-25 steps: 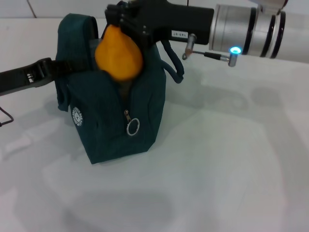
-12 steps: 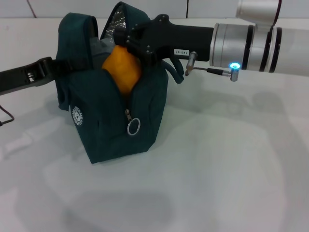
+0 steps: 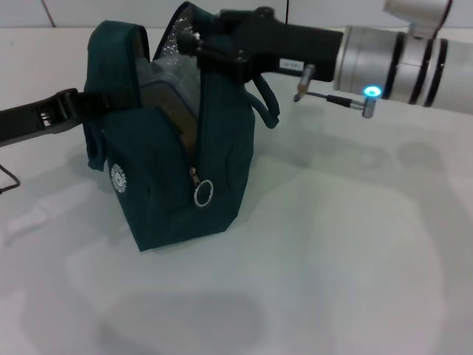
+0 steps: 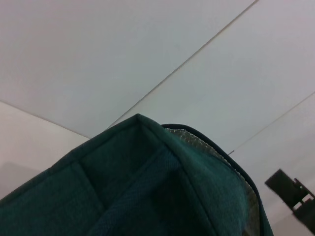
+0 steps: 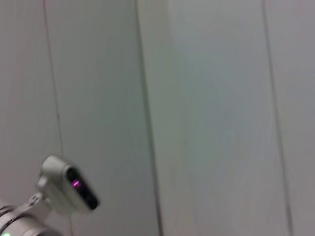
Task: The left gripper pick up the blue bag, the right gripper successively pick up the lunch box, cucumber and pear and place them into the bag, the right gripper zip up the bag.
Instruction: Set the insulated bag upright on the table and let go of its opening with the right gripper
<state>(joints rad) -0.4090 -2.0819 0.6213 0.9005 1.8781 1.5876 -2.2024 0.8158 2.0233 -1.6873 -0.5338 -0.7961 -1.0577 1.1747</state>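
The blue bag (image 3: 177, 170) stands upright on the white table, its top open and the foil lining (image 3: 177, 37) showing. My left gripper (image 3: 80, 106) reaches in from the left and is shut on the bag's left side. My right gripper (image 3: 198, 46) hovers at the bag's open mouth, open, with nothing in it. Inside the opening I see the lunch box (image 3: 159, 75) with its blue rim. The pear and the cucumber are hidden. The left wrist view shows the bag's fabric (image 4: 138, 196) up close.
The ring zipper pull (image 3: 204, 194) hangs low on the bag's front, right of the white logo (image 3: 117, 177). One bag handle (image 3: 267, 103) loops out under my right arm. White table (image 3: 355, 244) stretches to the right and front.
The pear went from my right gripper down into the bag and out of sight. The right arm has shifted slightly right and down. The left gripper has not moved.
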